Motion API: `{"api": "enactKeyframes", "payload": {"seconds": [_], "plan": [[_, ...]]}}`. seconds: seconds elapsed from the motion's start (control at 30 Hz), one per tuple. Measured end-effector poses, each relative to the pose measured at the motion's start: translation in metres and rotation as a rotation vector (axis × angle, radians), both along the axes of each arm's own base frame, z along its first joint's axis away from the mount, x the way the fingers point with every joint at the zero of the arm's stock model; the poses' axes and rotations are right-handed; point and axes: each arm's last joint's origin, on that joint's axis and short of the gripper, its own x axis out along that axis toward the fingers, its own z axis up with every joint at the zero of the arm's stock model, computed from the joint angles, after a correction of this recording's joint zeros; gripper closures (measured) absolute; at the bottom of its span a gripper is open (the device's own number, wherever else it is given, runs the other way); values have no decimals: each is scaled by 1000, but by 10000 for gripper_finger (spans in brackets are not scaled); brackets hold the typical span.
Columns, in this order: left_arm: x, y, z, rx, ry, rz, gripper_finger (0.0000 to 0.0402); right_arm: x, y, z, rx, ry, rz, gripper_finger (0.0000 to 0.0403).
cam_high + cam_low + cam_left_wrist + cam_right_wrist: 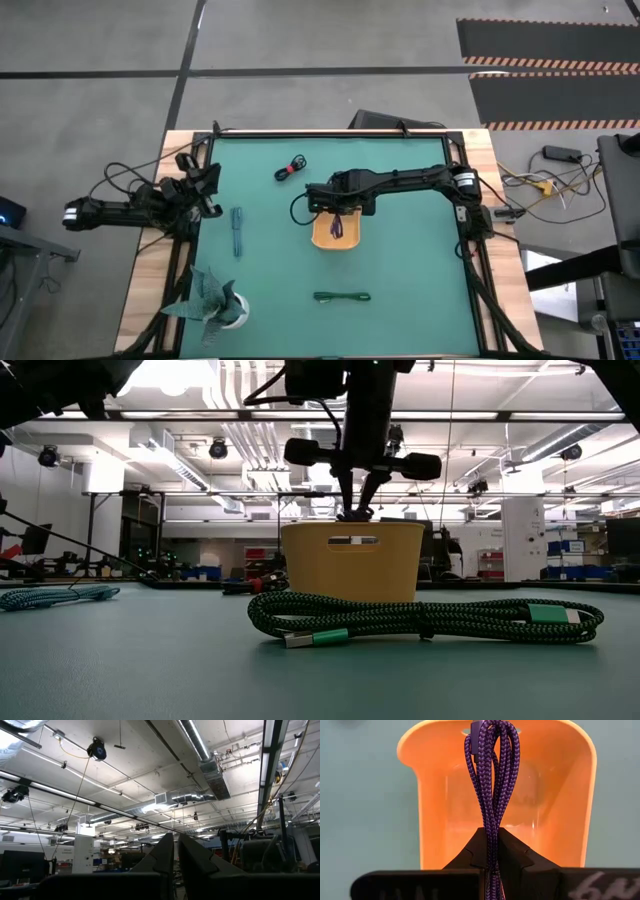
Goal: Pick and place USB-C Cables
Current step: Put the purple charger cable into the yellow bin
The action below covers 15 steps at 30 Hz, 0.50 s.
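Purple cable [492, 785] hangs lengthwise from the right end effector [492, 847], pinched between its fingers directly over the orange tray [432, 820], while the left end effector [175, 852], fingers pressed together, waits at the surface's [400, 260] left edge.
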Motion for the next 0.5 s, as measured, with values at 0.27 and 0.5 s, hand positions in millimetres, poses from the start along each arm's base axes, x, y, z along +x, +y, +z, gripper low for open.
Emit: {"api": "enactKeyframes", "payload": {"seconds": [0.27,0.5], "plan": [[0,0,0,0,0,0,389,-2,-1,-6,-2,22,8,390],[0,0,0,0,1,0,389,-3,-2,-9,-3,32,6,390]]}}
